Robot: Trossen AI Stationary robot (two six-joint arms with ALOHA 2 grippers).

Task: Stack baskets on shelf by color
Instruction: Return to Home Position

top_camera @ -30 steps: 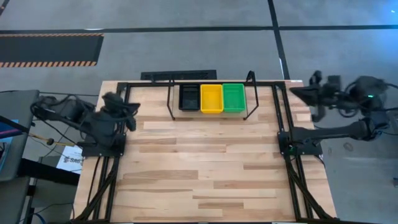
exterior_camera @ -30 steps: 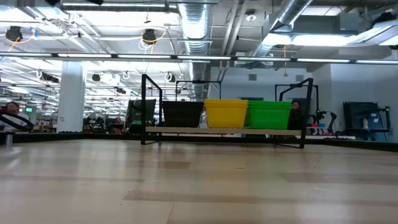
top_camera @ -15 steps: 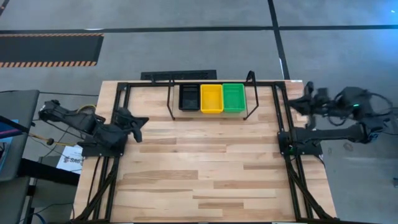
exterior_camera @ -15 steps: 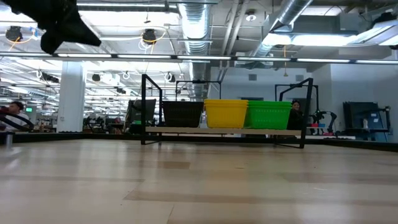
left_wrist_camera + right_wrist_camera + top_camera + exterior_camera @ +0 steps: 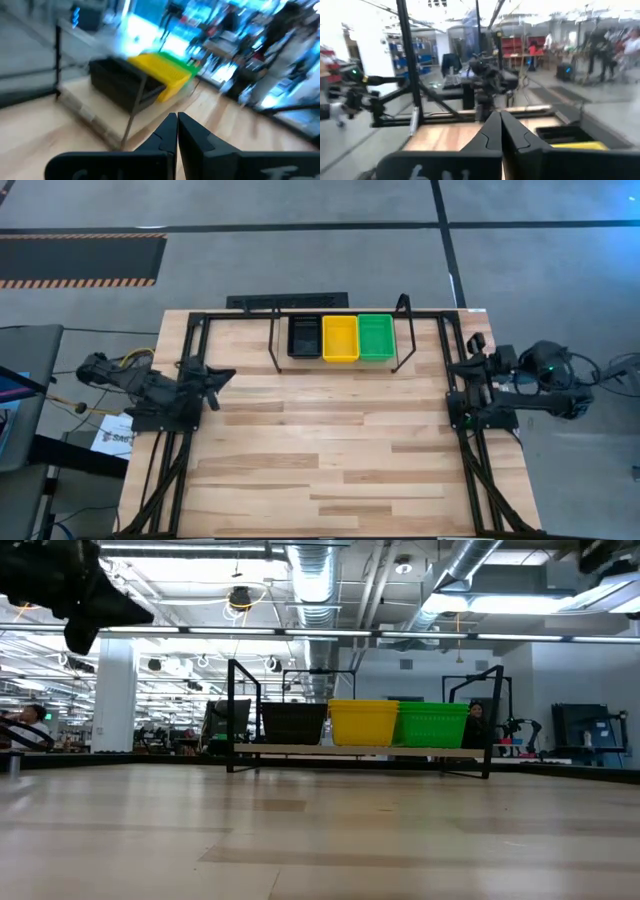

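On the shelf (image 5: 360, 750) at the table's far middle, baskets stand side by side: black (image 5: 304, 337), yellow (image 5: 340, 338), green (image 5: 376, 337). Their bottoms rest on the light-wood plank. My left gripper (image 5: 228, 373) is shut and hangs above the table's left side, pointing toward the shelf. In its wrist view my left gripper (image 5: 177, 116) faces the black basket (image 5: 125, 80) and the yellow basket (image 5: 162, 70). My right gripper (image 5: 455, 366) is shut above the table's right edge. In its wrist view my right gripper (image 5: 496, 115) points level across the table. Neither holds anything.
A black metal frame (image 5: 320, 313) runs around the table's far part and down both sides, with each arm's base on it. The left arm (image 5: 487, 80) shows across the table in the right wrist view. The wood tabletop (image 5: 330, 450) spreads in front of the shelf. People move in the room behind.
Both arms have come down and folded back over their bases. My left gripper sank into the low view's top left corner and swung a little. My right gripper dropped and came in toward the table's right edge. Both stayed shut; the baskets have not moved.
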